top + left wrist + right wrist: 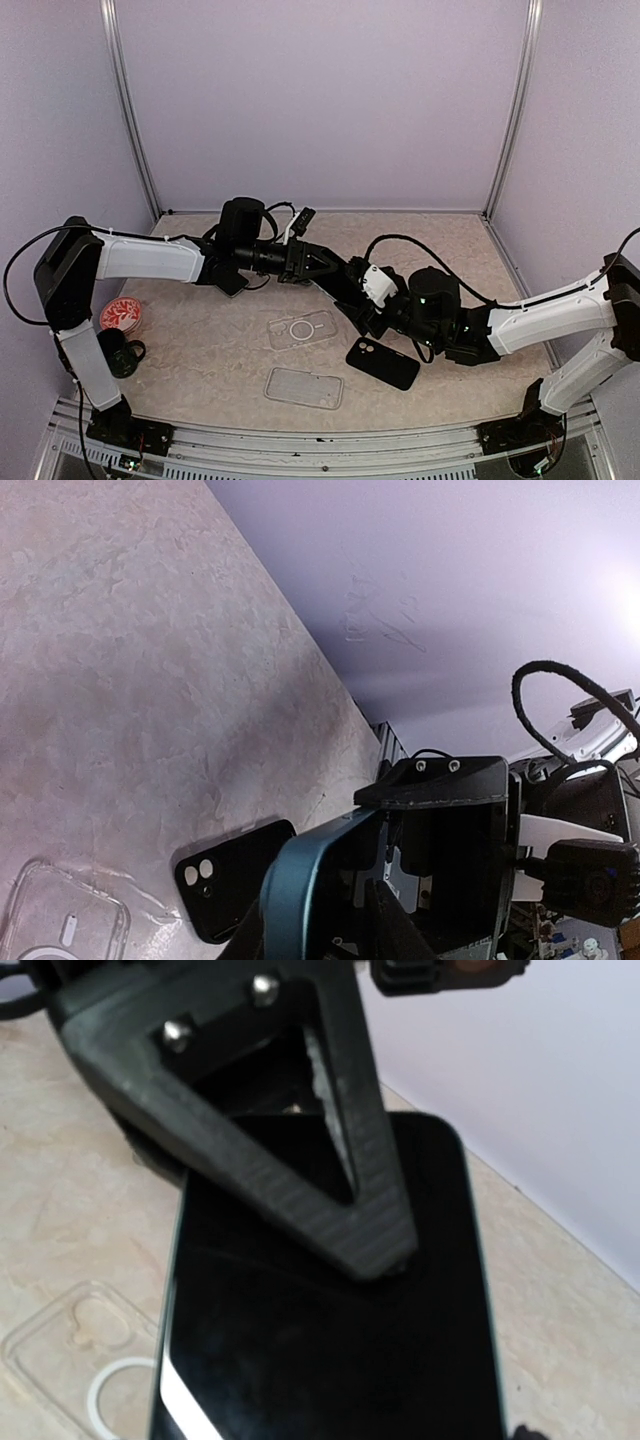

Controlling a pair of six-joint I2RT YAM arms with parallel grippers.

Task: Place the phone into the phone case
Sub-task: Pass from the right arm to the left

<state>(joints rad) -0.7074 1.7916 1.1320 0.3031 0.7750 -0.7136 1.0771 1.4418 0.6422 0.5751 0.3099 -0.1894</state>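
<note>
The phone [352, 290], with a black screen and a teal edge, is held in the air between both arms above the middle of the table. My left gripper [335, 275] is closing on its far end. One left finger [300, 1130] lies across the screen [330, 1340]. My right gripper [372, 305] holds the near end. In the left wrist view the phone's teal edge [300, 870] runs into the right gripper's body [450, 850]. A black phone case [383, 362] lies flat on the table below, with its camera holes showing [235, 875].
A clear case with a ring [303, 328] lies left of the black case and shows in the right wrist view [80, 1360]. A second clear case [304, 388] lies near the front edge. A red round dish [122, 316] and a black mug [118, 352] stand at the left.
</note>
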